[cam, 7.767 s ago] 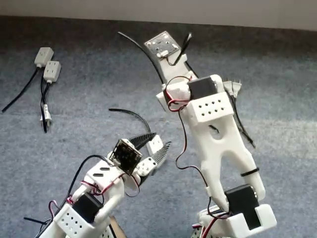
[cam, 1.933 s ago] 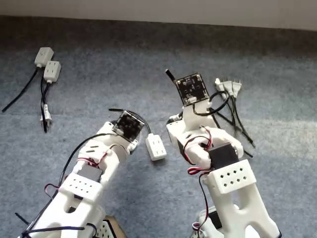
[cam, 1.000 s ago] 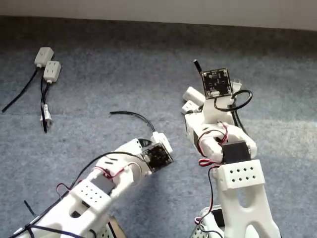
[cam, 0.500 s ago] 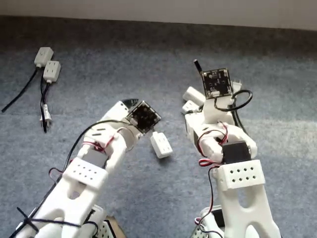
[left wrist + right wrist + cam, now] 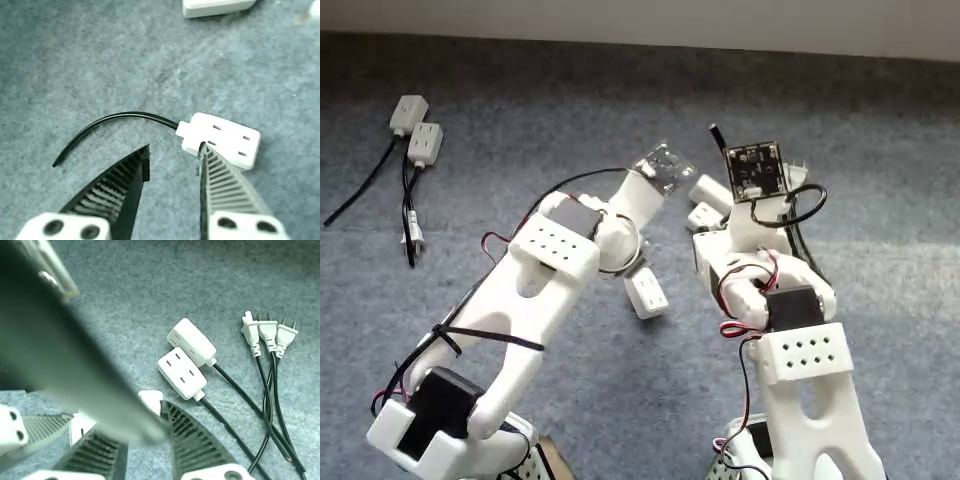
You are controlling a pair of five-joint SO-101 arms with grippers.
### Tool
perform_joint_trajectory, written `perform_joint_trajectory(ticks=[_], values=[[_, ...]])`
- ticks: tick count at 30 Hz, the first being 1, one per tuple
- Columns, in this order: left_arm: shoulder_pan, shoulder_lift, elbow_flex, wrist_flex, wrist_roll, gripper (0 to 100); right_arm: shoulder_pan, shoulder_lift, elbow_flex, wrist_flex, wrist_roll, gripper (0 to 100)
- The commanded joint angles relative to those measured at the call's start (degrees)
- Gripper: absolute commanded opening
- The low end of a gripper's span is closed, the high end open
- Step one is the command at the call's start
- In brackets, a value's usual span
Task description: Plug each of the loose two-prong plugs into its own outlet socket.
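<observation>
A white outlet socket (image 5: 222, 140) with a short black cord (image 5: 110, 121) lies on the grey carpet. My left gripper (image 5: 175, 148) hangs open just above it, one fingertip at the socket's cord end; the same socket (image 5: 645, 292) lies below the left arm (image 5: 545, 275). Two more sockets (image 5: 192, 341) (image 5: 181, 373) lie side by side, their cords running to three loose two-prong plugs (image 5: 267, 330). My right gripper (image 5: 129, 420) is closed, low over the carpet near these sockets, partly hidden by the blurred left arm.
Two further white sockets (image 5: 408, 112) (image 5: 423, 143) with black cords lie at the far left, a small plug (image 5: 413, 233) below them. The right arm (image 5: 770, 300) stands close beside the left arm. A pale wall edge (image 5: 640, 20) borders the carpet at the back.
The left arm has stretched farther away and to the right over the single socket, its wrist now close to the right arm's. The right arm has also moved and turned, but is now nearly still.
</observation>
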Motion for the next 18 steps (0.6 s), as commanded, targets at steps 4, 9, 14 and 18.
perform_joint_trajectory(ticks=[4, 9, 14, 18], values=[[4.8, 0.4, -4.0, 3.6, 9.5, 17, 0.7, -1.3, -0.4, -1.3, -0.1, 0.8], [3.5, 8.6, -7.8, 7.4, 20.1, 21, 0.7, -1.3, -0.4, -1.3, 0.2, 0.8], [3.1, 11.9, -13.5, 13.4, 40.2, 21, 0.7, -1.3, -0.3, -1.5, 0.2, 0.8], [3.7, 11.9, -17.4, 20.3, 53.8, 21, 0.7, -1.3, -0.3, -1.5, 0.2, 0.8]])
